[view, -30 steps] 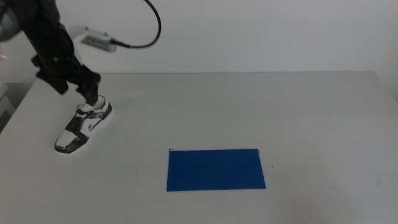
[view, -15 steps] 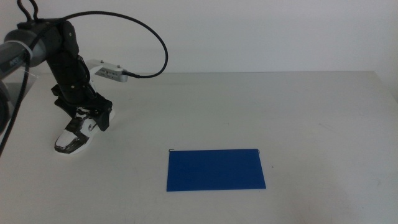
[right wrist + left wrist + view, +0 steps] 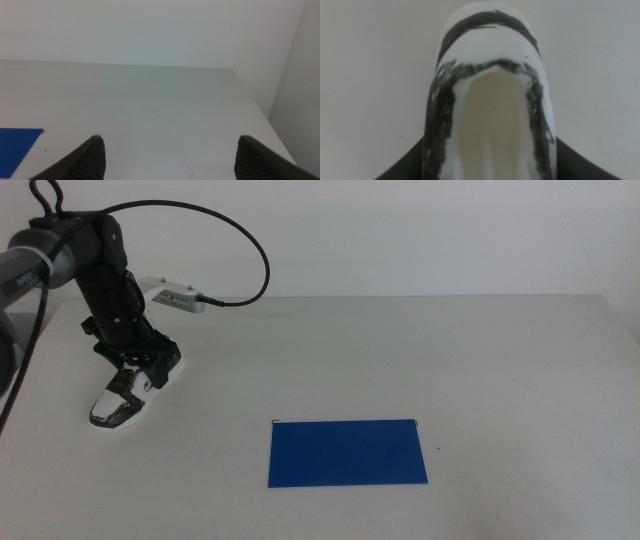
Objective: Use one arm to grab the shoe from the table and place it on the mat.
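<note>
A white sneaker (image 3: pixel 492 95) with black trim fills the view, its opening facing the camera. Dark jaws of the left hand (image 3: pixel 490 162) flank it on both sides, over a plain white counter (image 3: pixel 365 75).

Bright even light; left wrist view blurred.

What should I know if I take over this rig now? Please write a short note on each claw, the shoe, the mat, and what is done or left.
Left claw: down over the heel end of the shoe, one jaw on each side; whether it grips is not clear.
Right claw: open, waiting, holding nothing, out of the middle view.
Shoe: on the table, far left, sole down.
Mat: flat, nearer the front centre, nothing on it.
Done: approach to the shoe.
Left: confirm the grip, lift, carry to the mat, set down.
</note>
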